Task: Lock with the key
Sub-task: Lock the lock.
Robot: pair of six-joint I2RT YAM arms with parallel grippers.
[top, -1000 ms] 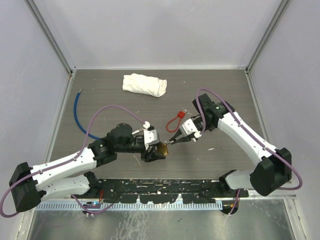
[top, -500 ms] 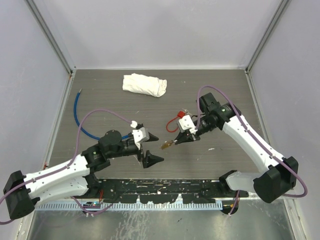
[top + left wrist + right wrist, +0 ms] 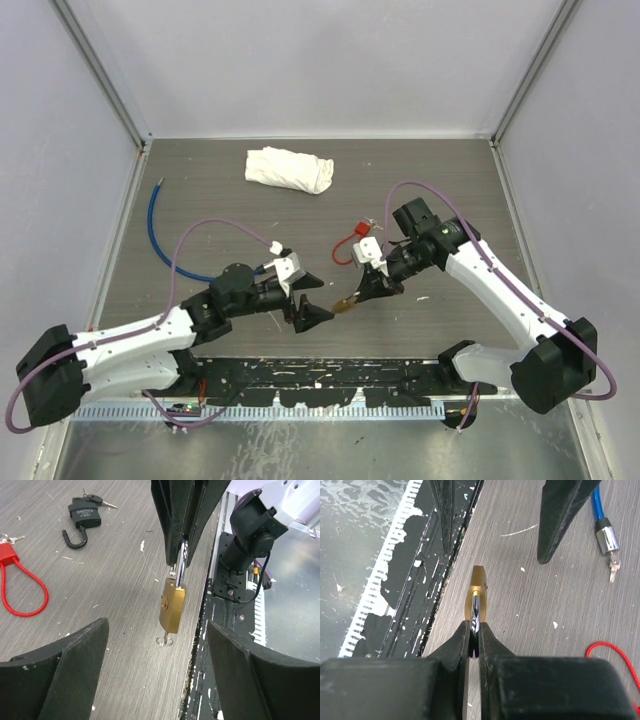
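Mid-frame, just ahead of my spread left fingers [image 3: 70, 660], the padlock [image 3: 171, 605] hangs upright from my right fingers [image 3: 451, 652], clamped on its shackle [image 3: 179, 562], key [image 3: 166, 640] at its underside.

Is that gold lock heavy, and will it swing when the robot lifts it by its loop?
Probably heavy for its size: the gold lock looks like solid metal. It would likely swing, since the right gripper pinches only its thin shiny shackle. That smooth loop may also slip.
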